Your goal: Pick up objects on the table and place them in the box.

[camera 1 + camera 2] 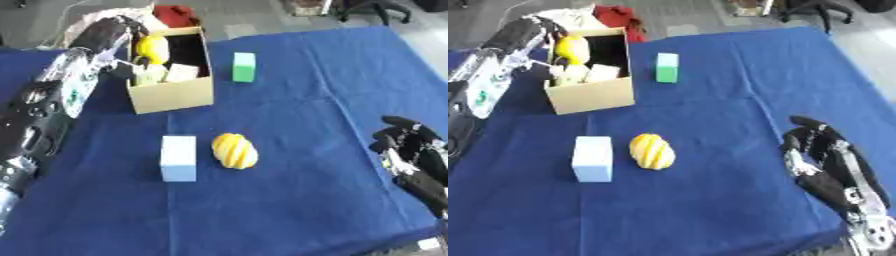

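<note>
A cardboard box (171,96) stands at the back left of the blue table (306,100), with pale items (166,74) inside. My left hand (118,29) is at the box's far left rim. Its fingers are curled on a smooth yellow fruit (152,48) that hangs over the opening. On the cloth lie a green block (244,66) to the right of the box, a pale blue-white block (178,157) in the middle, and a ridged yellow-orange bread roll beside it. My right hand (824,155) rests open at the right edge, holding nothing.
A red cloth (175,15) and pale clutter lie behind the box. My left forearm (52,95) stretches along the table's left side. Bare blue cloth spans the middle and right. Chair legs stand on the floor beyond the far edge.
</note>
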Robot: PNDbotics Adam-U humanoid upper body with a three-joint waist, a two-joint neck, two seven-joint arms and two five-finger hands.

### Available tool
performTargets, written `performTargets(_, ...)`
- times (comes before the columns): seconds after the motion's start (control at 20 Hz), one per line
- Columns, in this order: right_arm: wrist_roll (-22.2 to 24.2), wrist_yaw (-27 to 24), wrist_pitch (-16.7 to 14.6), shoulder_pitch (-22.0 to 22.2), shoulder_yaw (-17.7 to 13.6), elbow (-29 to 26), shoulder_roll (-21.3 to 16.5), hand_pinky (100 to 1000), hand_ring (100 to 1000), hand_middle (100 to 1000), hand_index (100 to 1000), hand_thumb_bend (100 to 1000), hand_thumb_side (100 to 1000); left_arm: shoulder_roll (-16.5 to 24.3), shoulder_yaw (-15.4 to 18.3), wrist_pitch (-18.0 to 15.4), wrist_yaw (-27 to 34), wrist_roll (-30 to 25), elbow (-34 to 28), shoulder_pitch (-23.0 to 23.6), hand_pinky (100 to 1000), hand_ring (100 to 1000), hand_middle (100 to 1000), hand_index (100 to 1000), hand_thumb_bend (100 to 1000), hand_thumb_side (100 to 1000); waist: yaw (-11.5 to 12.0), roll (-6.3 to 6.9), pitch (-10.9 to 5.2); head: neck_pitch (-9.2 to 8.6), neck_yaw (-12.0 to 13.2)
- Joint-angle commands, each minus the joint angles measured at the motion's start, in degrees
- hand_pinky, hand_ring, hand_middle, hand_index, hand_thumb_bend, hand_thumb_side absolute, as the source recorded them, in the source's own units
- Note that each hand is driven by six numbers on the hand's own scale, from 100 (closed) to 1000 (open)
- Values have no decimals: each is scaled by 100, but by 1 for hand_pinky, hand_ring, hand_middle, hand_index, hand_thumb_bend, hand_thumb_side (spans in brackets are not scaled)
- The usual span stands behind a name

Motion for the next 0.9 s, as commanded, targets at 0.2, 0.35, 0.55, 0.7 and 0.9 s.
performTargets(0.2,13,-16,-15,-31,-36,-68,-92,685,593,592,812,100,311,274,243,448,5,634,-109,-145,852,795,848,938,441,455,42,-47,-93,-48,-27)
performTargets(0.35,1,-3,-15,-24,-53,-67,-104,685,593,591,811,100,312,450,283,554,395,888,-334,-129,852,791,844,935,441,540,99,-41,-99,-60,-50)
performTargets(0.55,-9,22,-22,-24,-75,-74,-107,686,593,592,811,100,312,750,245,515,1024,933,-877,7,836,760,801,897,403,504,210,-30,-98,-90,-123)
performTargets(0.7,-20,62,-23,-52,-105,-75,-129,687,593,592,811,100,302,1055,235,493,1632,894,-1497,243,829,714,740,855,344,463,320,-30,-96,-109,-194)
performTargets(0.9,-6,168,-15,-224,-113,-50,-261,689,594,593,813,100,271,1571,228,359,2899,713,-2634,831,834,683,701,825,277,441,526,-47,-101,-127,-300)
